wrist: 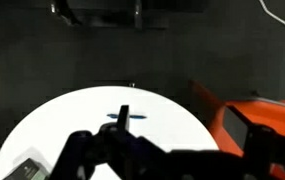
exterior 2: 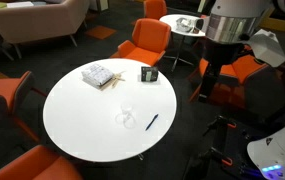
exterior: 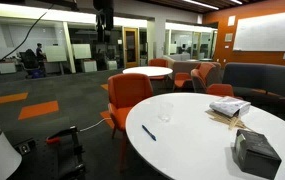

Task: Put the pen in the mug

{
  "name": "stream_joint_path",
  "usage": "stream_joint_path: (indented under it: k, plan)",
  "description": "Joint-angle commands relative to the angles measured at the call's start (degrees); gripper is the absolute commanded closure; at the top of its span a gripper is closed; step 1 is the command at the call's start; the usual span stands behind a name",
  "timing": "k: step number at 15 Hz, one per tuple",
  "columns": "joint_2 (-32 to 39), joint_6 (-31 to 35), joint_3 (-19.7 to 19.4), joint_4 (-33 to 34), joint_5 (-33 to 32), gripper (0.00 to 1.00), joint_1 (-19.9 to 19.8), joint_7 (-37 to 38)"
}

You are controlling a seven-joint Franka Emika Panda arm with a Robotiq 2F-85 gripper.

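Observation:
A dark blue pen point(exterior: 148, 132) lies flat on the round white table point(exterior: 197, 150). It also shows in the other exterior view point(exterior 2: 152, 122) and as a blue streak in the wrist view point(wrist: 122, 117). A clear glass mug point(exterior: 165, 112) stands upright just beyond the pen, a short gap away point(exterior 2: 128, 118). I cannot make the mug out in the wrist view. My gripper point(exterior: 103, 20) hangs high above the floor, well back from the table. In the wrist view its two fingers point(wrist: 97, 12) are spread wide with nothing between them.
A black box point(exterior 2: 149, 74) and a crumpled packet point(exterior 2: 100, 75) lie on the far part of the table. Orange chairs point(exterior 2: 147, 40) ring the table. A dark frame point(wrist: 132, 155) blocks the lower wrist view. A second small table point(exterior: 147, 72) stands behind.

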Motion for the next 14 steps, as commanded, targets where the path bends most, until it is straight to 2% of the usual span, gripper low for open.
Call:
stream_joint_path:
  k: [1,5,6,7,14]
  plan:
    - [0.02,-0.12,0.01,0.10,-0.01,0.00,-0.03,-0.01]
    - [0.02,-0.12,0.01,0.10,-0.01,0.00,-0.03,-0.01]
    - [-0.13,2.67,1.33,-0.65,-1.41,0.00,-1.49,5.84]
    - [0.03,4.77,1.58,-1.08,-1.65,0.00,-2.17,8.67]
    - [5.65,20.74,0.97,-5.60,-1.09,0.00,-6.81,24.28]
